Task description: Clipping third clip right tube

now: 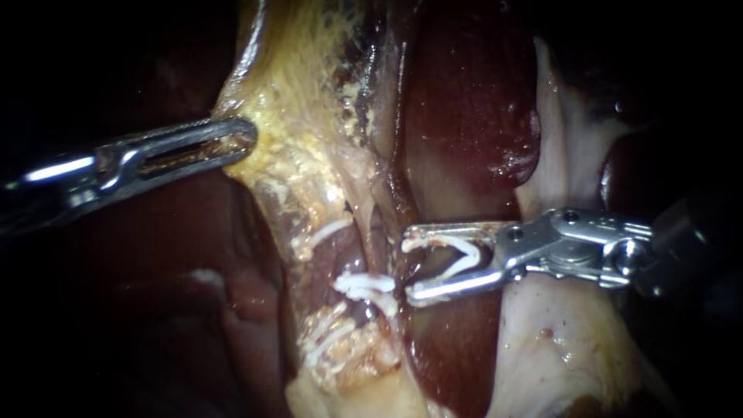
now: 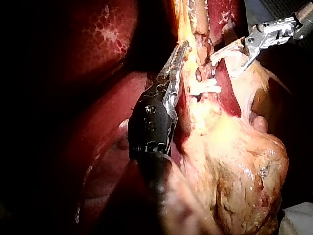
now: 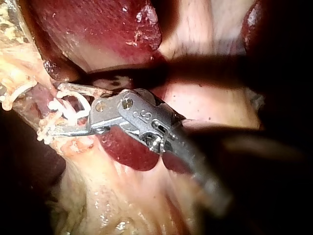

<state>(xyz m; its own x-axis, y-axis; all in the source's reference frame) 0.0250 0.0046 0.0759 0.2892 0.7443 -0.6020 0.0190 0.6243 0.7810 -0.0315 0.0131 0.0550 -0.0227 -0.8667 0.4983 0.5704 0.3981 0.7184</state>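
**Open clip at the right tube**

The loaded clip (image 1: 458, 257) is white and V-shaped, its legs spread wide. One leg lies along each jaw of the right instrument (image 1: 408, 265), which holds it from both sides. Its open mouth faces the right tube (image 1: 378, 231), a thin pale upright strand, with the tips just beside it. A closed white clip (image 1: 364, 284) crosses the tube lower down.

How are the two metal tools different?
The left instrument has its jaws pressed together on yellowish tissue; the right instrument holds its jaws wide around a white clip. The left instrument's jaws look long and slim, the right instrument's shorter. Both are shiny metal.
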